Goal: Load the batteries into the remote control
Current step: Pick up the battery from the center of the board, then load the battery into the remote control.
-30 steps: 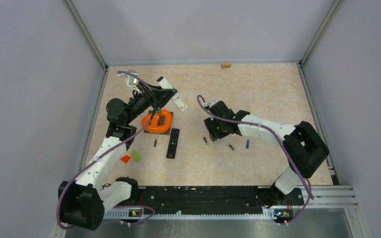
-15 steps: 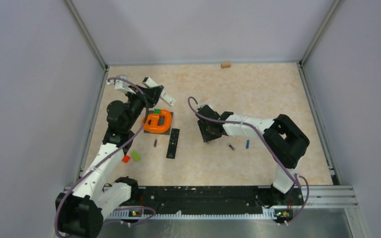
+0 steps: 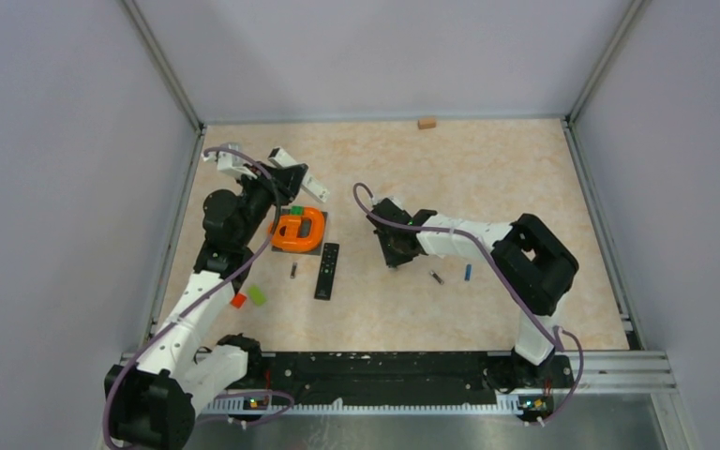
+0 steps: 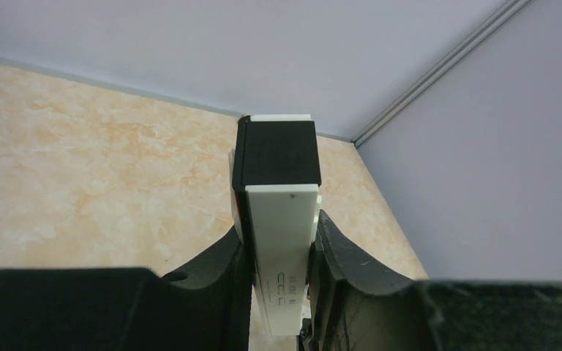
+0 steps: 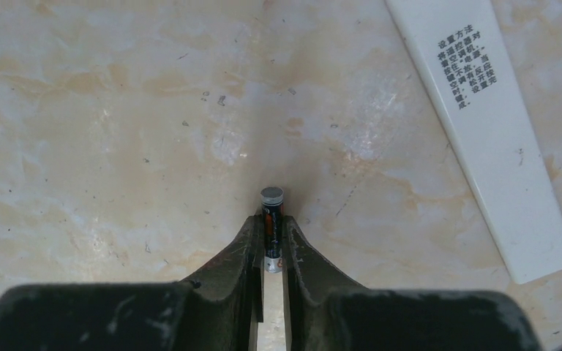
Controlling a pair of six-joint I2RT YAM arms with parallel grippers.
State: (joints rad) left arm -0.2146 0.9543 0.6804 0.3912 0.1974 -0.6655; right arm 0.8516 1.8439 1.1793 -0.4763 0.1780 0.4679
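While the left claw (image 4: 279, 228) grips a white remote (image 4: 281, 197), the right claw (image 5: 271, 230) pinches 1 battery (image 5: 271, 206).

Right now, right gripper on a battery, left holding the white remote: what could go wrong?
Right gripper pinches the battery by thin fingertips, one end poking out: the round cell could slip or twist on lifting. Left gripper holds the white remote around its middle, but pressing a cell in might lever it loose.
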